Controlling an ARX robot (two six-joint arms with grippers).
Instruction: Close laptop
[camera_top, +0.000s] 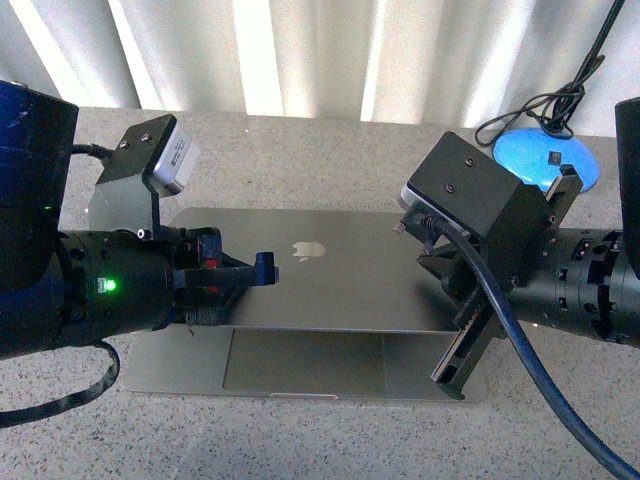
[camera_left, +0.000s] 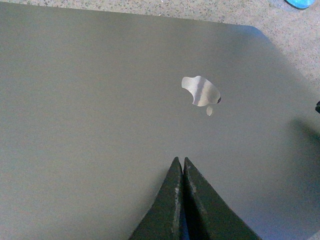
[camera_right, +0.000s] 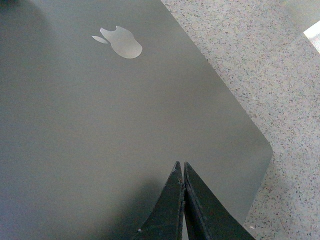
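Laptop sits on the speckled table, its lid tipped partway down. Left claw and right claw are each pressed together, over the lid on either side of the apple logo.
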